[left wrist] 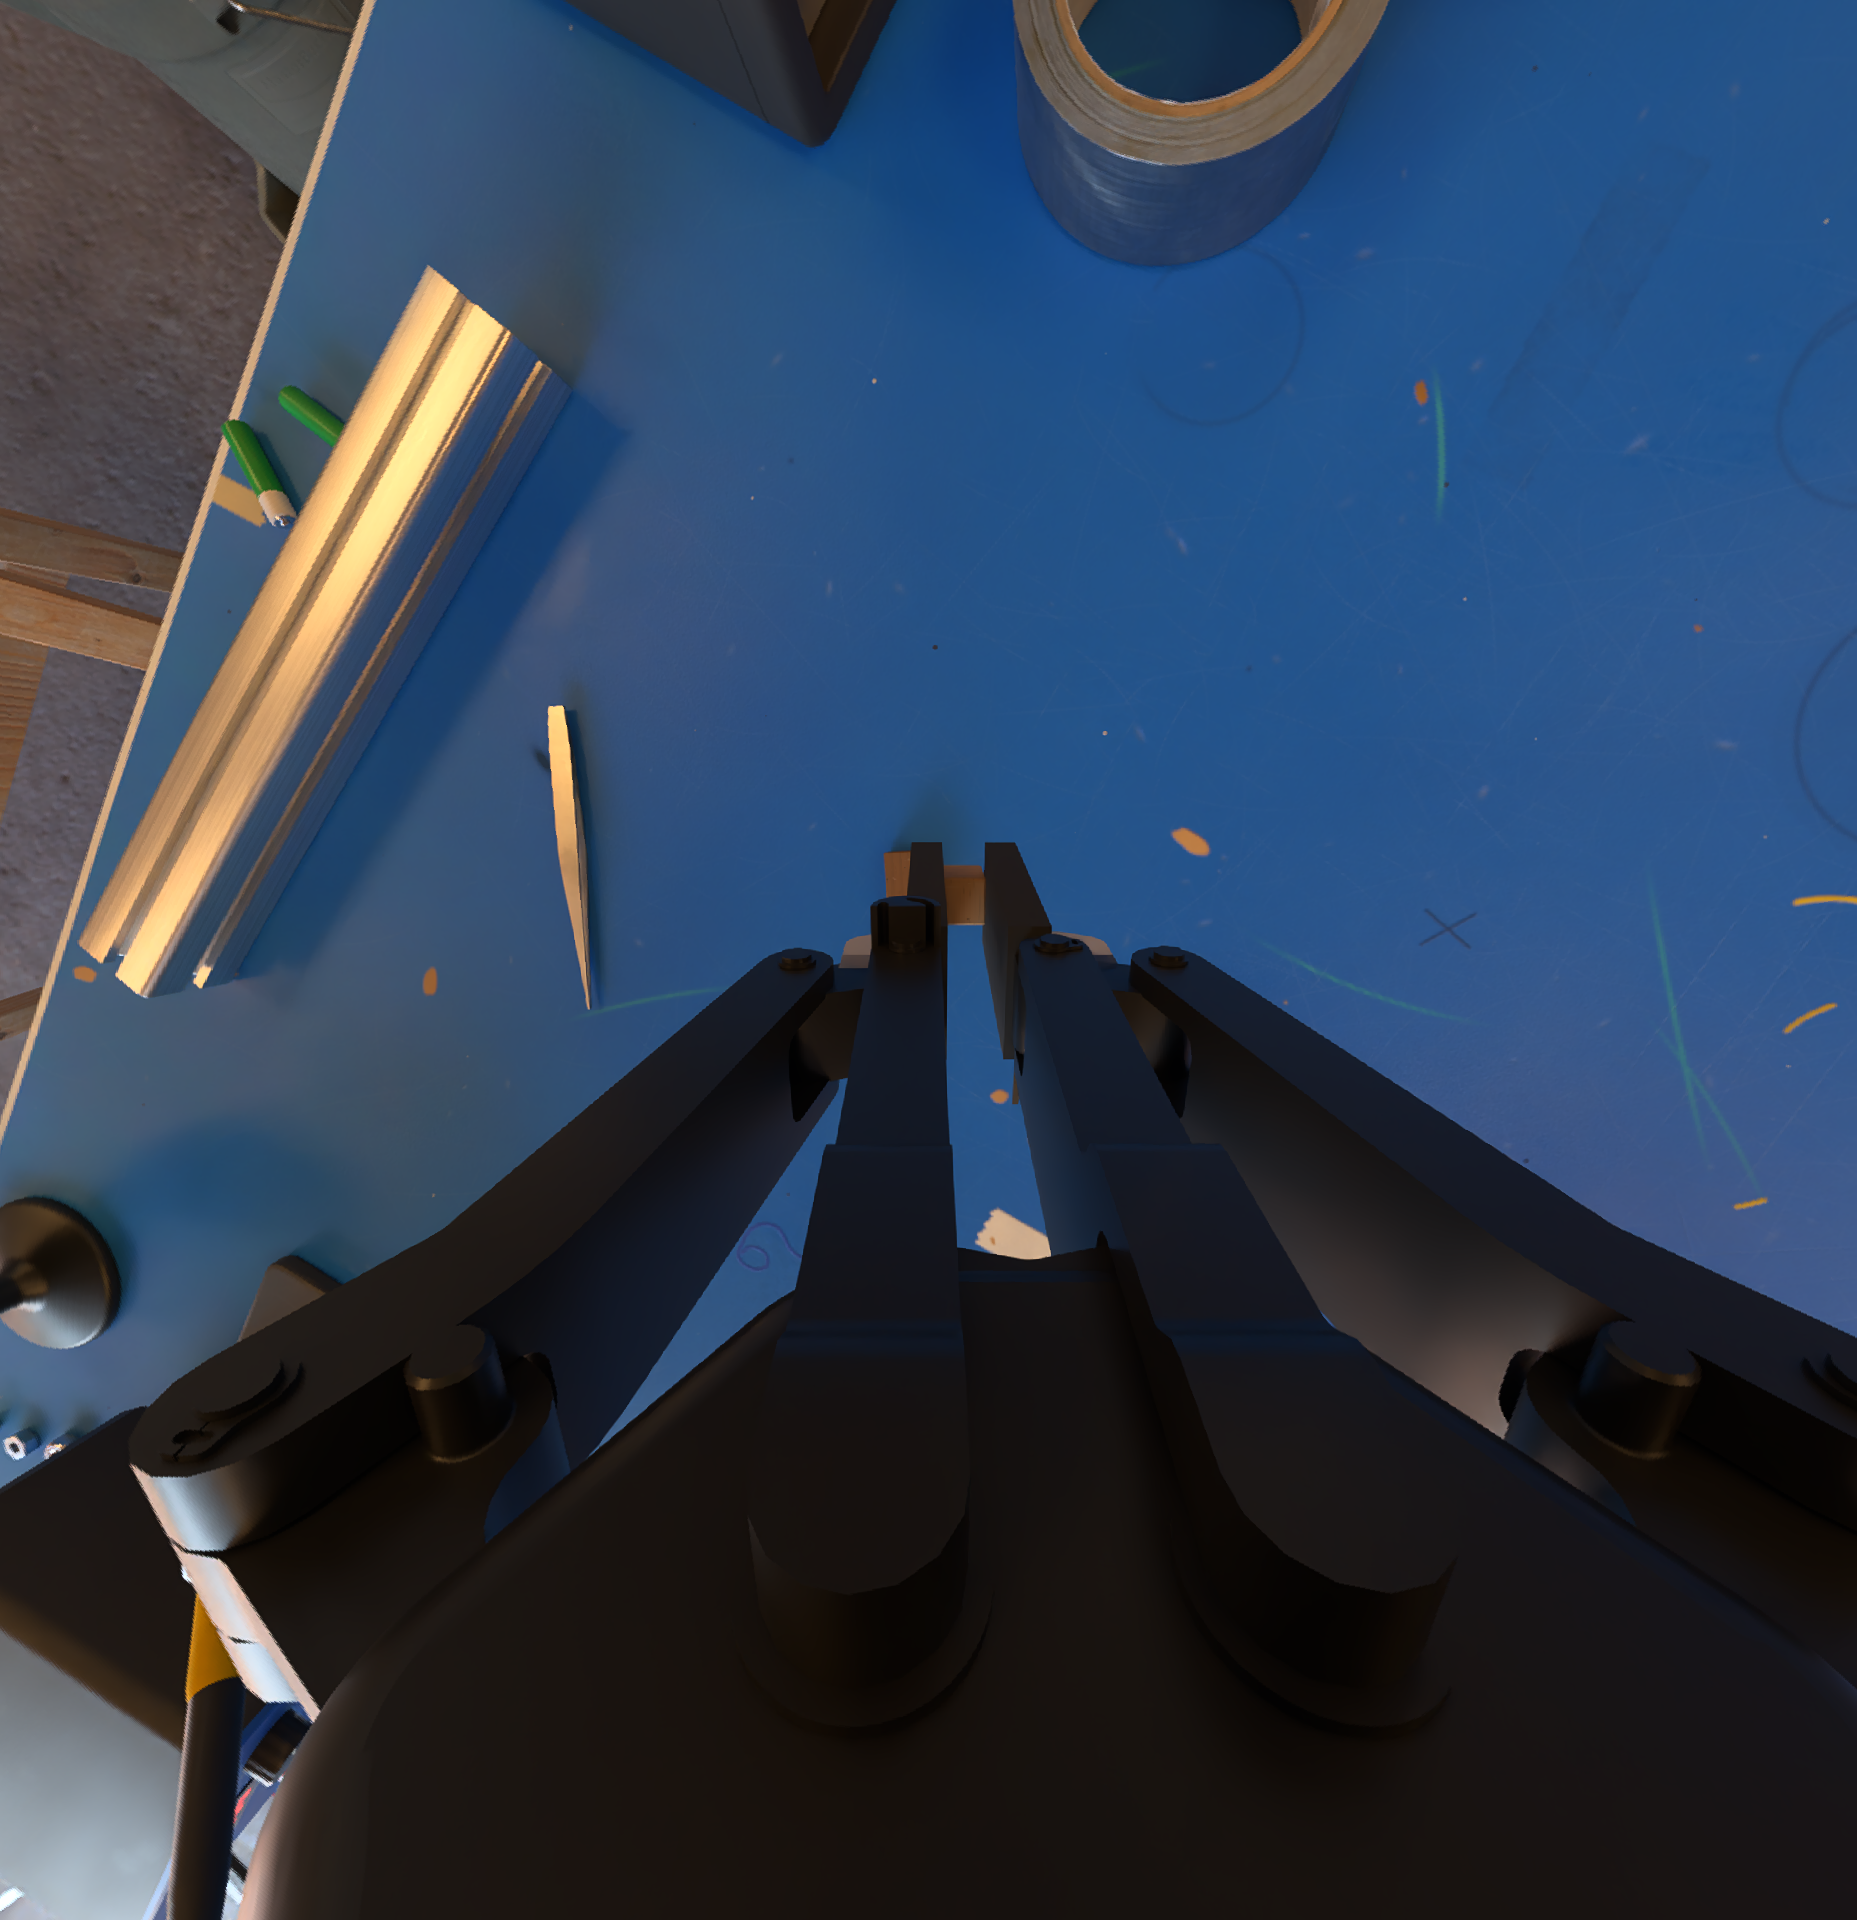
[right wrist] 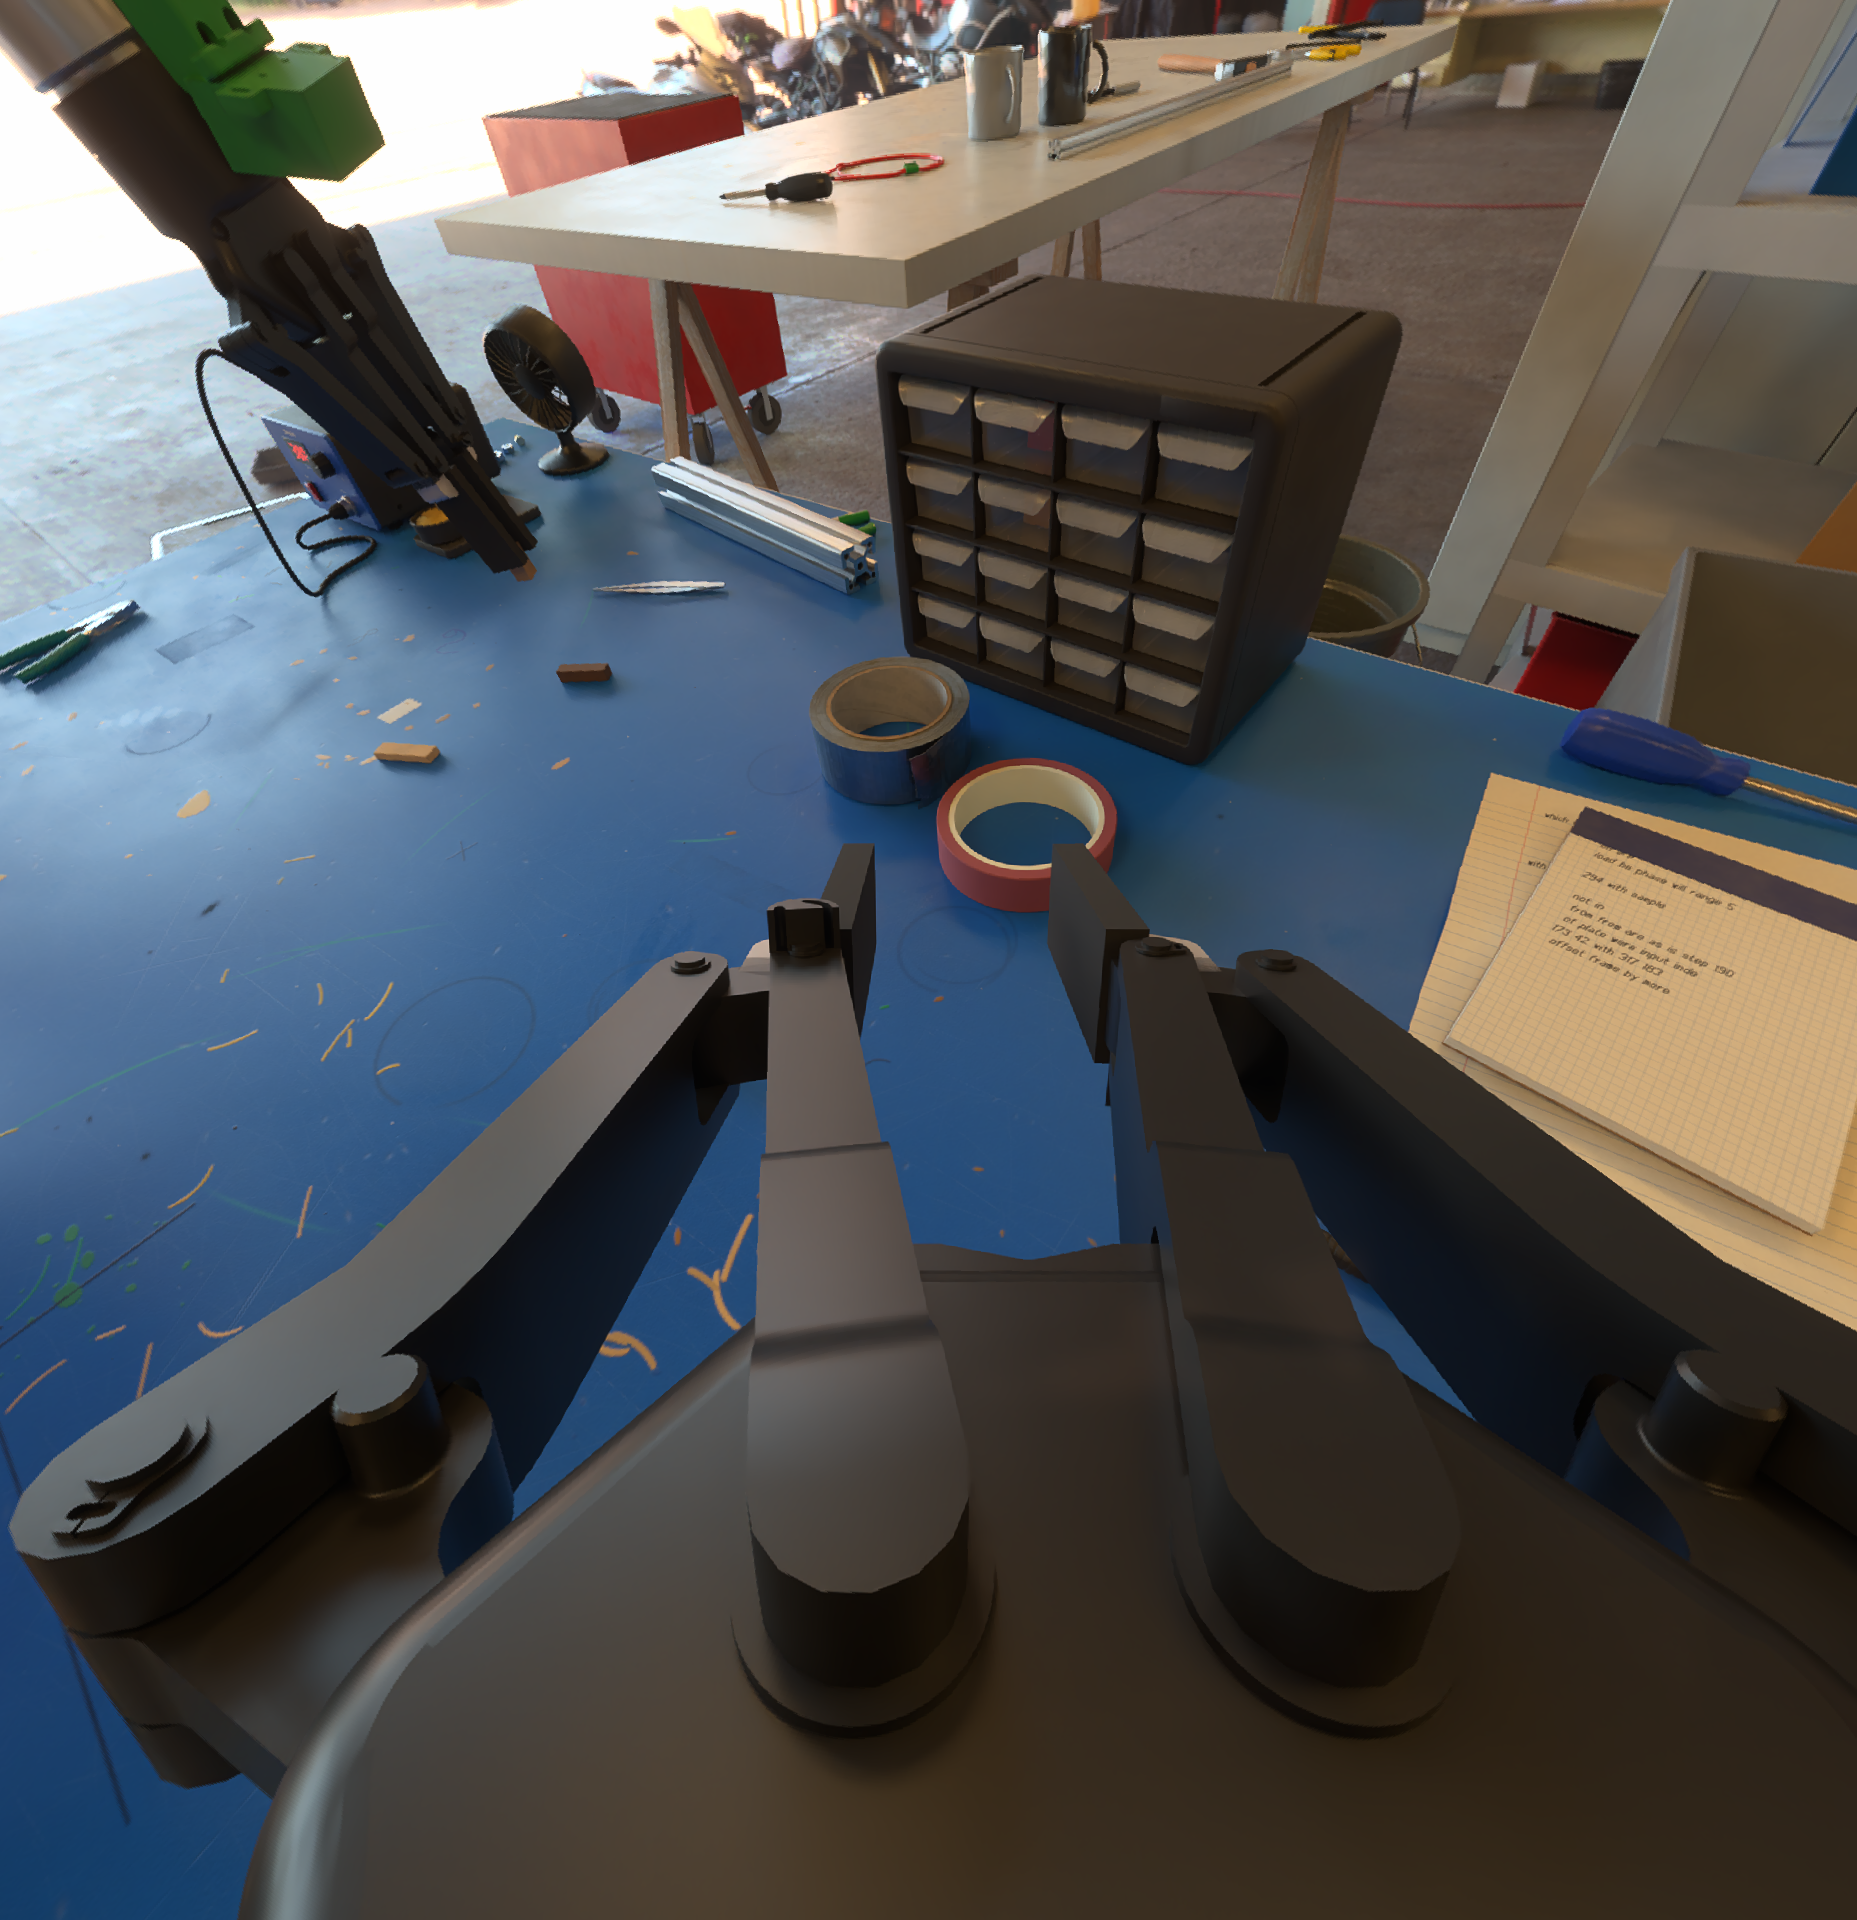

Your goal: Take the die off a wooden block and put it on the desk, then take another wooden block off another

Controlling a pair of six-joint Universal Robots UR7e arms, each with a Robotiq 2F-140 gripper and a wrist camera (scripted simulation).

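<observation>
we see the scuffed blue desk top (right wrist: 612, 935) spread under both arms, flecked with orange and green marks. at its far edge stands the dark grey cabinet of small clear drawers (right wrist: 1132, 520), and at the right edge lies a squared paper notepad (right wrist: 1672, 1029) with a blue-handled screwdriver (right wrist: 1651, 753) just beyond it. a long silver aluminium rail (left wrist: 321, 634) lies along the desk's edge, with a blue-sided roll of tape (right wrist: 888, 727) and a red roll of tape (right wrist: 1026, 831) just in front of the cabinet. our right gripper (right wrist: 960, 883) hangs above bare desk with its fingers spread apart and nothing between them. our left gripper (left wrist: 963, 873) has its fingers drawn close on a small pale wooden block (left wrist: 963, 891), whose end sticks out between the tips; in the right wrist view that block (right wrist: 525, 569) shows at the finger ends, just over the desk. a thin pair of metal tweezers (left wrist: 571, 852) lies near the rail. two more flat wooden blocks lie apart in the open, a dark brown one (right wrist: 583, 673) and a light tan one (right wrist: 406, 753). we cannot make out the die in either view.
</observation>
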